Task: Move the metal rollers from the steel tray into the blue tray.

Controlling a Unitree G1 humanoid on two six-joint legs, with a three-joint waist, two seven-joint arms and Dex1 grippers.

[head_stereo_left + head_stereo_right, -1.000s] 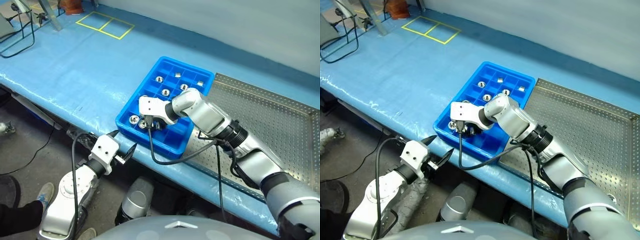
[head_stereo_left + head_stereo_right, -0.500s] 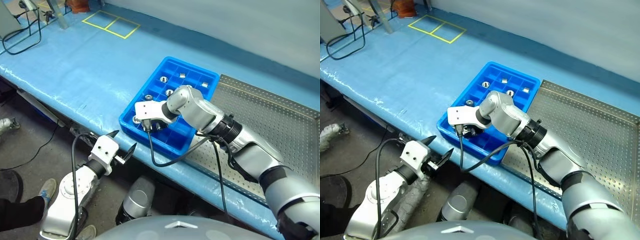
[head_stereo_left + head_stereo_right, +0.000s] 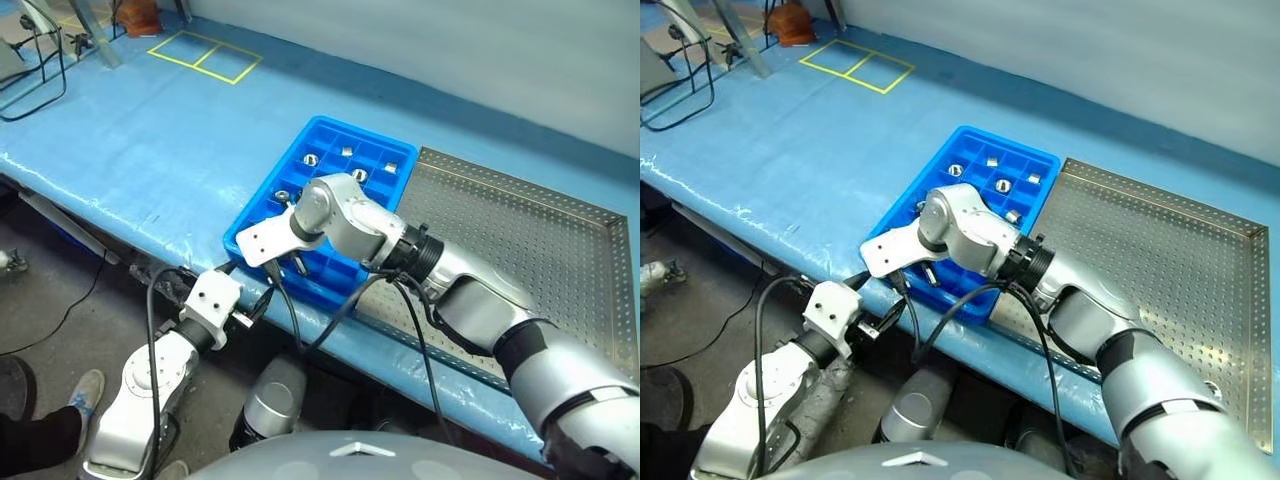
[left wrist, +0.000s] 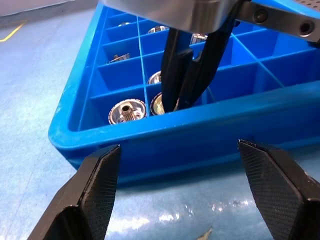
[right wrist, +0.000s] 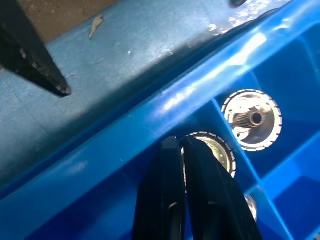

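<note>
Left wrist view, right end effector (image 4: 176, 102) pressed together, pointing down beside upright metal rollers (image 4: 127, 111) in blue tray (image 4: 165, 142), left end effector (image 4: 185, 172) spread

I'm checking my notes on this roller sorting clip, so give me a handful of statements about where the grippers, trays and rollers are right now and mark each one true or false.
1. The right gripper has its black fingers shut, tips down inside a compartment of the blue tray. True.
2. The left gripper is closed on a roller. False: it is open and holds nothing, off the tray's near edge.
3. Several metal rollers already sit in blue tray compartments. True.
4. The blue tray stands on top of the steel tray. False: it lies beside it on the blue table cover.
</note>
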